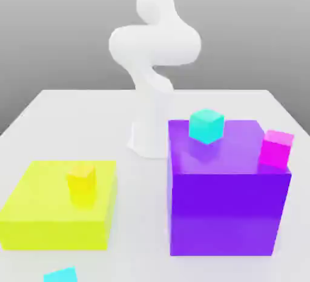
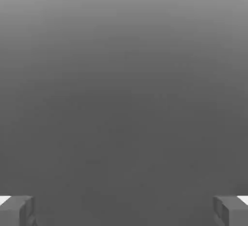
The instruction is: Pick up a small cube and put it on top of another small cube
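Going from the exterior view's left: the sky-cyan small cube (image 1: 60, 275) sits at the very front edge of the tabletop (image 1: 54, 117), just in front of the flat yellow block (image 1: 36, 214) with a little yellow cube (image 1: 80, 184) on it. My guess is it's an awkward reach so low and close to that edge, and a sloppy descent could nudge it off.

Further right, the big purple block (image 1: 227, 208) carries a greener turquoise cube (image 1: 206, 125) and a magenta cube (image 1: 277, 148) perched at its corner. Easy to grab the wrong cyan-ish one, or clip the magenta one while stacking.

The gripper (image 2: 124, 210) has its jaws wide apart, holding nothing.
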Available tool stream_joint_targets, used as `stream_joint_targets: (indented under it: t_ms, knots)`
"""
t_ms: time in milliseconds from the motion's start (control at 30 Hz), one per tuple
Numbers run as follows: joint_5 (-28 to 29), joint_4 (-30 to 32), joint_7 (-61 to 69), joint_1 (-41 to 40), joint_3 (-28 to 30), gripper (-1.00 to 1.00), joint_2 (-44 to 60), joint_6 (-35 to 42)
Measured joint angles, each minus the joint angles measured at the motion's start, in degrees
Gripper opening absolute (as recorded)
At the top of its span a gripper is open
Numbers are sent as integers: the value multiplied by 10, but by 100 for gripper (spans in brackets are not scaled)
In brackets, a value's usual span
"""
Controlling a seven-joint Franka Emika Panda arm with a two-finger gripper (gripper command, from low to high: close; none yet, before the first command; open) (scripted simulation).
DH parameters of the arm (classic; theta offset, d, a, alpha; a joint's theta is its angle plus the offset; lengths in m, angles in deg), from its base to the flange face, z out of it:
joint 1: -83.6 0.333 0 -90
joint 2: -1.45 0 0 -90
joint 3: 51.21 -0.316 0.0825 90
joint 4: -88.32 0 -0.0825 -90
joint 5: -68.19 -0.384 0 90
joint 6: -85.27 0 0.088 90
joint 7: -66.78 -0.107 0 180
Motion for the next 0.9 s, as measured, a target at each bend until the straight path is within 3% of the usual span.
stream_joint_targets:
  t_ms: [500,900]
  knots:
    - [-51,-29,202,25,100,0,314,-73]
    - [-98,-53,366,-21,112,0,564,-131]
